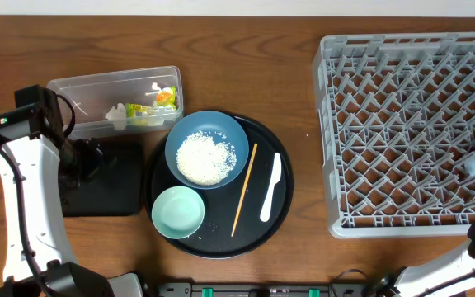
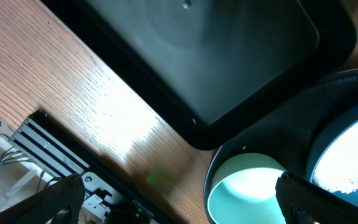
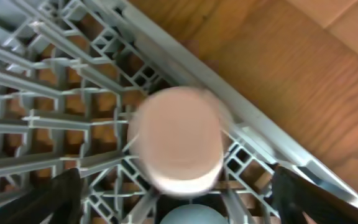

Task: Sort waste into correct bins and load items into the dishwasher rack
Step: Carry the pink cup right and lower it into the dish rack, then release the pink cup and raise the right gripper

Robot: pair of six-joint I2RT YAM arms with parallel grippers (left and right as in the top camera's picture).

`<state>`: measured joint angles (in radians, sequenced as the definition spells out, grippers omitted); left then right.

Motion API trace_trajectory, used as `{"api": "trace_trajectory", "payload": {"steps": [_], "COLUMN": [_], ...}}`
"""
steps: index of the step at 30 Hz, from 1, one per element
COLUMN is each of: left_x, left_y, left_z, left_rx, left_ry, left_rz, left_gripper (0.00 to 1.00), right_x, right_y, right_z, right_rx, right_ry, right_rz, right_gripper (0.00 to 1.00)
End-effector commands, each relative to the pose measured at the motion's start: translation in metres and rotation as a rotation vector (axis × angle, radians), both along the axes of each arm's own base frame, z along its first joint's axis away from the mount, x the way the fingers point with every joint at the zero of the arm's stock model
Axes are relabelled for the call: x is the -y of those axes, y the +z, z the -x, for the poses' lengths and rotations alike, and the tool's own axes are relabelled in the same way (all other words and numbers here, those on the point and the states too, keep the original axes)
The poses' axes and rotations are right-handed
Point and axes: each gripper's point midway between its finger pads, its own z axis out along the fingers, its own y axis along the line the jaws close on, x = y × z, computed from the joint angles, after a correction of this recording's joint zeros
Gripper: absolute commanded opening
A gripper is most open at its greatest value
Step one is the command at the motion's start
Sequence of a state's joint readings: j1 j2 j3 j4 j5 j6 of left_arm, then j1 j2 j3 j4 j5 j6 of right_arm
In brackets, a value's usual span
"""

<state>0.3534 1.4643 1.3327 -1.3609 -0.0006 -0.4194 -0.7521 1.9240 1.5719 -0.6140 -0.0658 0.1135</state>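
Four items waited on the round black tray in the overhead view: the blue bowl holding the rice, the mint bowl, the wooden stick and the white utensil. Stick and utensil both ran lengthwise from the far side toward the near side, slightly tilted. The snack wrapper lay in the clear tub. The dishwasher rack filled the right side.

From the left wrist, the left gripper hung with fingers wide apart and nothing between them, above the corner of the shallow black tray and the mint bowl's rim.

From the right wrist, the right gripper was also spread open, and the pink cup sat between the pegs just inside the rack's corner wall, with the light-blue cup just beside it. The pink cup was blurred, so it had probably just been let go. Its round face looked straight at the camera, so its axis ran along the pegs. Whether mouth or base faced up I could not tell.

Doing this step well probably meant keeping the fingers wide and lifting straight away, so neither pad clipped the cup or tipped it onto its neighbour.
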Motion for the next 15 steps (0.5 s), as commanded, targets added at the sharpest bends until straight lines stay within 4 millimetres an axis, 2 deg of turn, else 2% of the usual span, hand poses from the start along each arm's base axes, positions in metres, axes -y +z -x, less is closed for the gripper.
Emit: {"api": "trace_trajectory", "payload": {"steps": [1,9,11,15], "left_x": [-0.003,-0.003,-0.003,-0.003], "left_y": [0.001,0.001,0.001,0.001], "left_z": [0.0,0.0,0.0,0.0], "left_rx": [-0.003,-0.004,-0.004,-0.004], "left_ry": [0.008,0.008,0.008,0.008], "left_rz": [-0.011,-0.011,-0.011,-0.011], "left_gripper": [0.99,0.99,0.99,0.99], "right_x": [-0.014,-0.068,-0.089,-0.145], "right_y": [0.018,0.058,0.07,0.087], "right_z": [-0.019,-0.047,-0.053,-0.064], "right_rx": [0.082,0.146,0.146,0.13], "right_ry": [0.069,0.282,0.352,0.521], "right_rz": [-0.035,0.007,0.035,0.068], "right_gripper": [0.95,0.93,0.93,0.97]}}
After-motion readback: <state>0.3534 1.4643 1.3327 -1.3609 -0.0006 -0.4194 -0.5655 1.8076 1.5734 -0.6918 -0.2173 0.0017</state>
